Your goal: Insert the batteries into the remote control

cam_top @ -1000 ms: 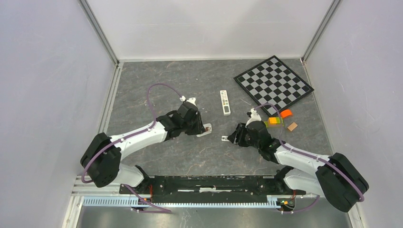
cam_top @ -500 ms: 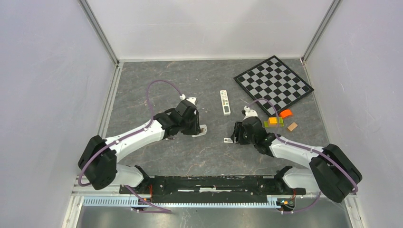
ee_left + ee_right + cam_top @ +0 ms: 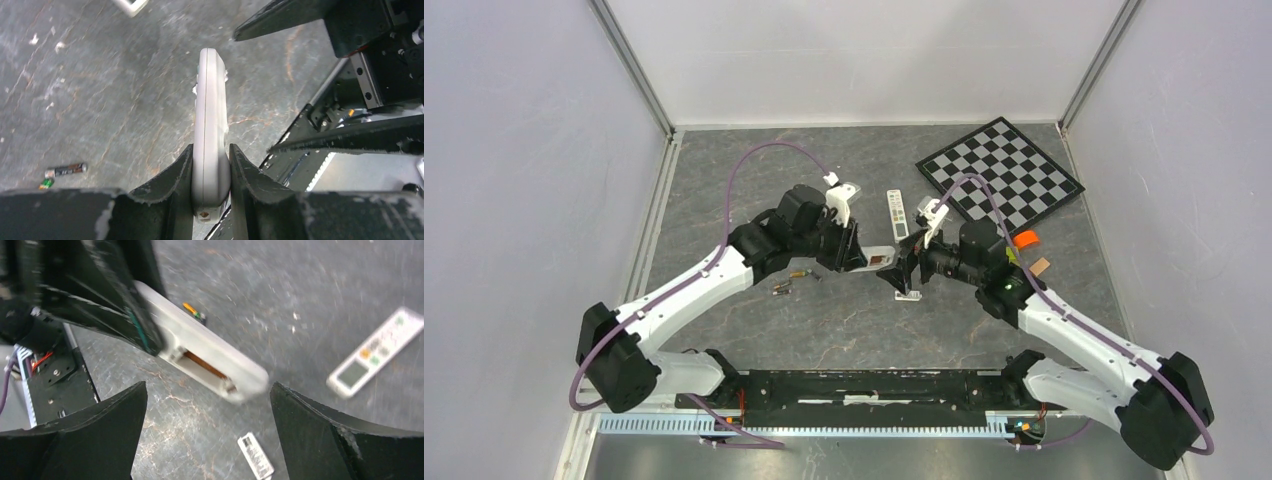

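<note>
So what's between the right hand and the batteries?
The remote, gripped by the left hand, sits between the open right hand and the batteries; the top view shows it.

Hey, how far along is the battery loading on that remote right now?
Done: the cover is off, lying on the table, so the remote shows its open compartment. In hand: the left fingers clamp the remote; the right fingers are open and empty beside it. Left: the batteries lie on the table, so loading them and refitting the cover remain.
</note>
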You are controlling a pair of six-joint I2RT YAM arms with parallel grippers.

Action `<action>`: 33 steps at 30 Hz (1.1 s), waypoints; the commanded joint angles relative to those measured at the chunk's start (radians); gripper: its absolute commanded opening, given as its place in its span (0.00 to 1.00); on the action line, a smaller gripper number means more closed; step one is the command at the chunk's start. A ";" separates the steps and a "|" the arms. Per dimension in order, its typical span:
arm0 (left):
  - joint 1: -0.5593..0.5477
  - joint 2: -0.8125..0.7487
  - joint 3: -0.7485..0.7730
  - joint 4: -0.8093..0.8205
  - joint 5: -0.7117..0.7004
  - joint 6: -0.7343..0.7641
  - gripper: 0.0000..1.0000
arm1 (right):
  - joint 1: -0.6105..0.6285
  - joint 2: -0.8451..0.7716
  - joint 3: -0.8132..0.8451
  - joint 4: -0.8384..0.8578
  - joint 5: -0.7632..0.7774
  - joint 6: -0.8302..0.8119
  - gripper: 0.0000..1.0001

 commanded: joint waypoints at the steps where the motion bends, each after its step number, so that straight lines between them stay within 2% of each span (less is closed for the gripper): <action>1: 0.001 -0.039 0.052 0.049 0.181 0.158 0.02 | 0.000 -0.022 0.113 -0.114 -0.182 -0.316 0.97; 4: 0.001 -0.054 0.052 0.024 0.238 0.197 0.02 | 0.000 -0.024 0.160 -0.188 -0.189 -0.429 0.98; 7: 0.000 -0.077 0.043 -0.005 0.259 0.223 0.02 | 0.000 0.007 0.233 -0.308 -0.265 -0.534 0.98; 10: 0.000 -0.114 0.024 -0.014 0.264 0.229 0.02 | 0.000 0.037 0.284 -0.411 -0.363 -0.584 0.93; 14: 0.000 -0.166 -0.010 0.002 0.294 0.235 0.02 | 0.000 0.004 0.226 -0.384 -0.499 -0.564 0.92; 21: -0.001 -0.187 -0.020 0.015 0.378 0.233 0.02 | 0.000 0.013 0.244 -0.399 -0.486 -0.547 0.87; 25: -0.002 -0.201 -0.026 0.019 0.405 0.236 0.02 | 0.000 0.051 0.277 -0.408 -0.523 -0.539 0.78; 30: -0.003 -0.221 -0.027 0.022 0.400 0.227 0.02 | 0.001 0.087 0.314 -0.448 -0.619 -0.542 0.55; 33: -0.002 -0.237 -0.029 0.024 0.402 0.227 0.02 | 0.002 0.089 0.316 -0.441 -0.637 -0.536 0.50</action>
